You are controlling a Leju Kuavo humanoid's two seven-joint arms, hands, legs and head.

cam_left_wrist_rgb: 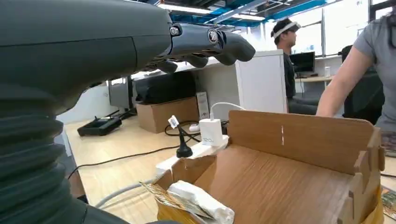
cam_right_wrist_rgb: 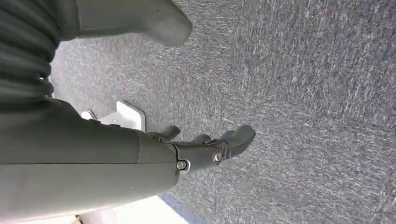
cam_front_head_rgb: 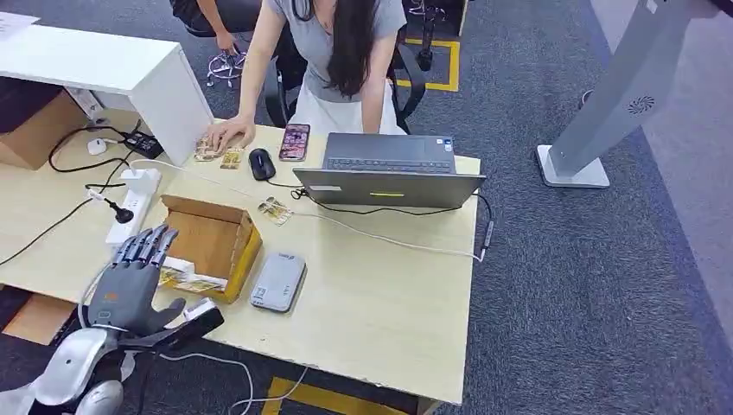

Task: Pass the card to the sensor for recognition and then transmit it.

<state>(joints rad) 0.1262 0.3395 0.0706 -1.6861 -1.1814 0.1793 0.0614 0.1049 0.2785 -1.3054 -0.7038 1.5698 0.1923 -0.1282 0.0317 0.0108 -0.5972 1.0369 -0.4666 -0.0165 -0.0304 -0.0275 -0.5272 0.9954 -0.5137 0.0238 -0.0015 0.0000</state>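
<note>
One hand, the left hand point(cam_front_head_rgb: 131, 278), hovered above the near left part of the table point(cam_front_head_rgb: 380, 311), fingers spread and straight, holding nothing; in the left wrist view the left hand point(cam_left_wrist_rgb: 140, 42) hung over the box with its fingertips lightly curled and clear of everything; the right hand point(cam_right_wrist_rgb: 177, 154) hung over grey carpet point(cam_right_wrist_rgb: 303, 93), fingers apart and a little bent, empty. Just right of the left hand stood an open cardboard box point(cam_front_head_rgb: 212, 235); gold-patterned cards point(cam_front_head_rgb: 192, 282) and a white packet lay at its near edge, the same cards point(cam_left_wrist_rgb: 173, 200) seen close from the wrist. Touching distance right of the box lay a grey card reader point(cam_front_head_rgb: 278, 281), flat on the table. Farther off, one loose card point(cam_front_head_rgb: 275, 210) lay between box and laptop point(cam_front_head_rgb: 389, 173); more cards point(cam_front_head_rgb: 218, 154) lay at the far edge under a person's hand point(cam_front_head_rgb: 229, 131). Beside these: a black mouse point(cam_front_head_rgb: 262, 163), a phone point(cam_front_head_rgb: 294, 142); to the left, a white power strip point(cam_front_head_rgb: 134, 203).
</note>
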